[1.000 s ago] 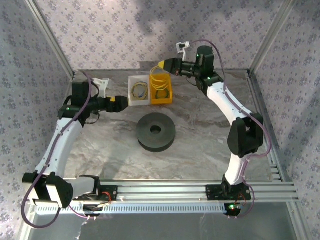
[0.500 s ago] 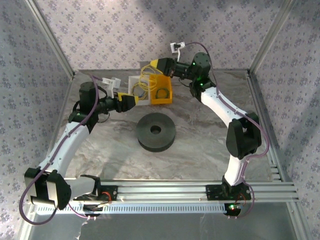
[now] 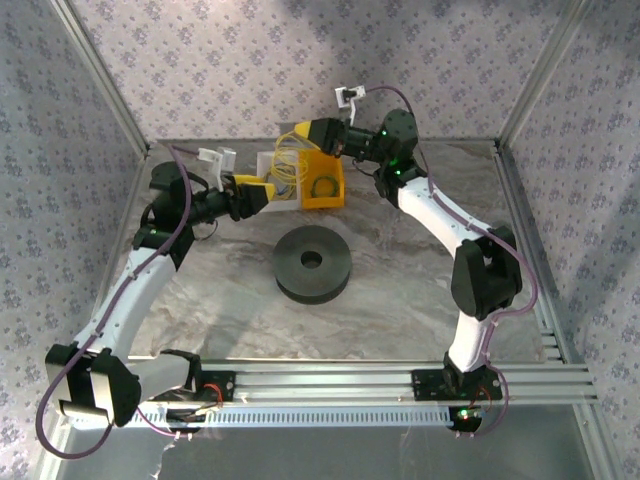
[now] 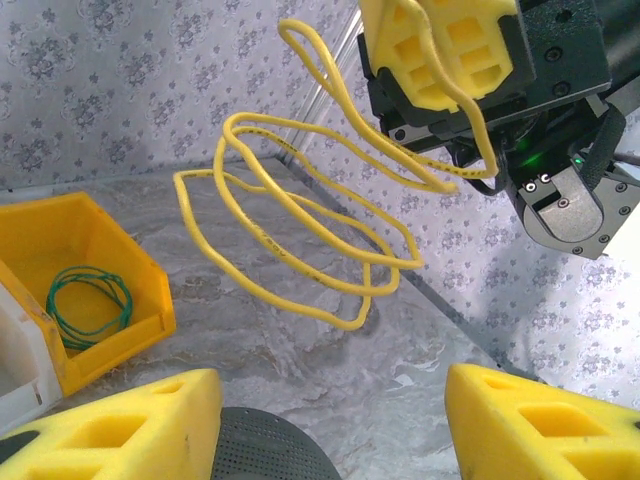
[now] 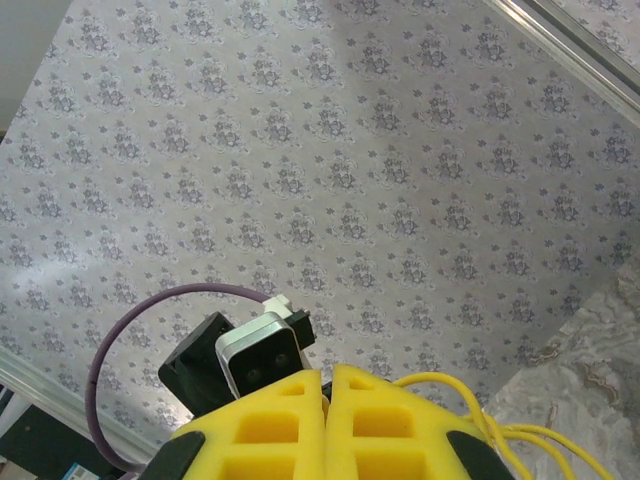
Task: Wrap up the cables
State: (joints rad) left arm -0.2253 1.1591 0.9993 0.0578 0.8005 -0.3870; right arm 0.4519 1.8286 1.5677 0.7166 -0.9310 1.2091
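Right claw (image 3: 318,132) (image 5: 326,400): pads pressed together, clamped on one end of the yellow cable (image 4: 345,322). The coil hangs loose from it in the air, above the far end of the table (image 3: 400,290) and over the bins.

Left claw (image 3: 255,192) (image 4: 330,400): pads apart, holding nothing, aimed at the hanging coil from just below it.

Progress, my read: early. The cable is out of the bins and held up, but it's a slack bundle of loops. Nothing is wound on the spool (image 3: 312,263), which sits bare mid-table, well apart from both claws. Left to do: get a second grip on the cable, then do all the wrapping.

Count:
- claws: 2
- spool: 1
- bins: 2, yellow bin (image 3: 322,185) and white bin (image 3: 275,185) side by side
- cables: 1 yellow held, 1 green coil (image 4: 125,295) lying in the yellow bin

I can't tell what's in the white bin, as my left claw covers part of it.
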